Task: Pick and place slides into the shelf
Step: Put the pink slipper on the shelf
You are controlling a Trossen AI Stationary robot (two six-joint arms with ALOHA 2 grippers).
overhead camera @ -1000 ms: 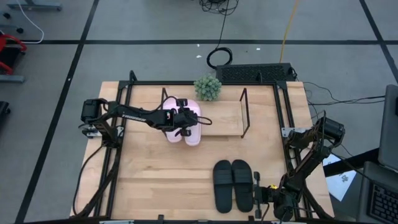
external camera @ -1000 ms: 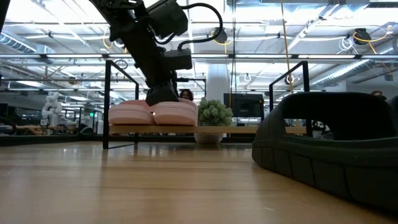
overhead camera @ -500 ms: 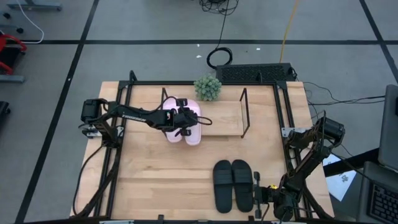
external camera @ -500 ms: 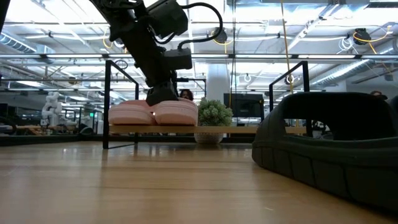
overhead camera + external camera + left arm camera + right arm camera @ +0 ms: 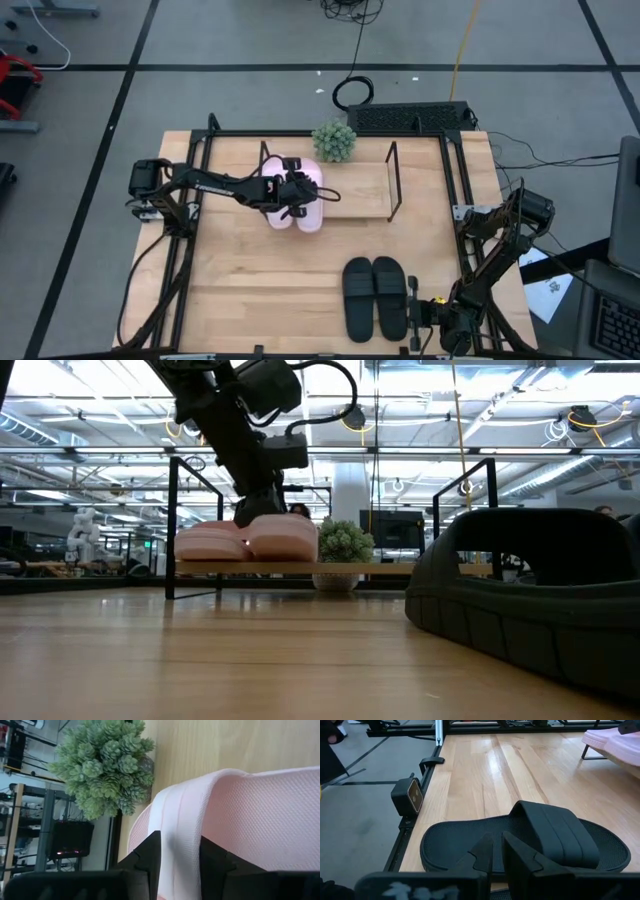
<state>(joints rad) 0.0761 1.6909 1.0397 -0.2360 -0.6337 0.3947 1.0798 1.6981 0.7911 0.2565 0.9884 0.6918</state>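
Observation:
Both pale pink slides stand side by side with their soles on the shelf's light board, at its left end, heels jutting over the near edge. My left gripper reaches in from the table's left and is shut on the right-hand pink slide. The black pair lies flat on the tabletop near the near edge. My right gripper waits at the near right, shut, just short of the nearer black slide. My left gripper pinches the wide strap of the right-hand pink slide between its two fingers, at the strap's edge. It comes slanting down from the table's left. In the low view the slide's sole is tipped up a little from the shelf board at its near end.
A small green potted plant stands at the shelf's far edge, close behind the pink slides. Dark metal end frames bound the shelf; its right half is bare board. A black rail frame rims the table. Open tabletop lies between shelf and black slides.

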